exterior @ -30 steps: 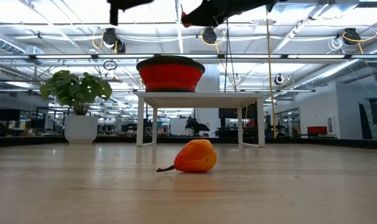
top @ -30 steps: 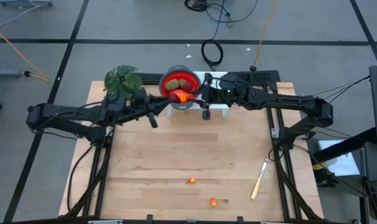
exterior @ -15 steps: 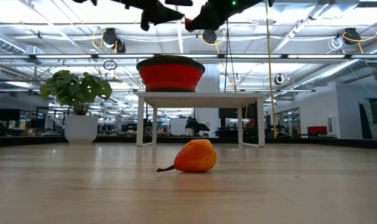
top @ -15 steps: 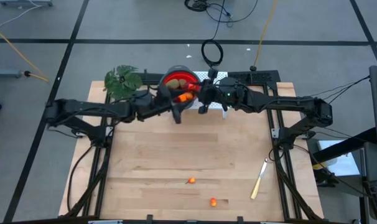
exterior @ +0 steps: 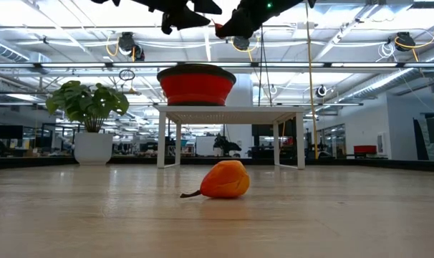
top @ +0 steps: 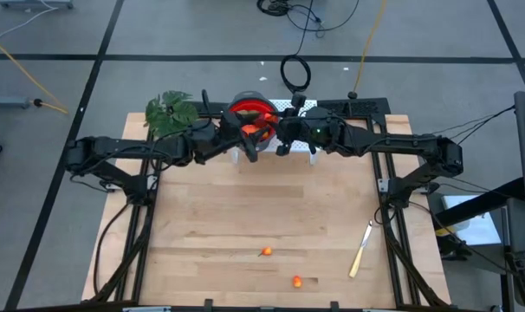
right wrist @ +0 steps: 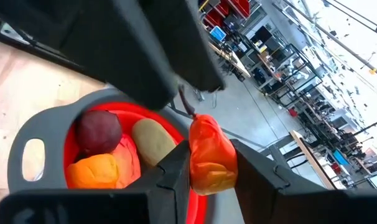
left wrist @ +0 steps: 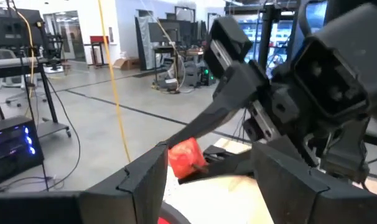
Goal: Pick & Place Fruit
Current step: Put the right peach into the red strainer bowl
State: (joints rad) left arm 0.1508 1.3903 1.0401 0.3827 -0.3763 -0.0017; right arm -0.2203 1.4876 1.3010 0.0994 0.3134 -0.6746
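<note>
from straight overhead we look down on the whole pale wooden table [top: 262, 217] and both dark arms, far enough off to take in the grey floor around it. our low camera sits at table-top height, very near a small orange toy fruit with a stem [exterior: 224, 180], facing level across the boards toward the red collapsible bowl on its white stand [exterior: 196, 83] and the hall behind. the right wrist camera looks aslant past that same bowl [right wrist: 70, 130] from close above, out across the room. the left wrist camera faces outward across the room, close to the other arm.
</note>
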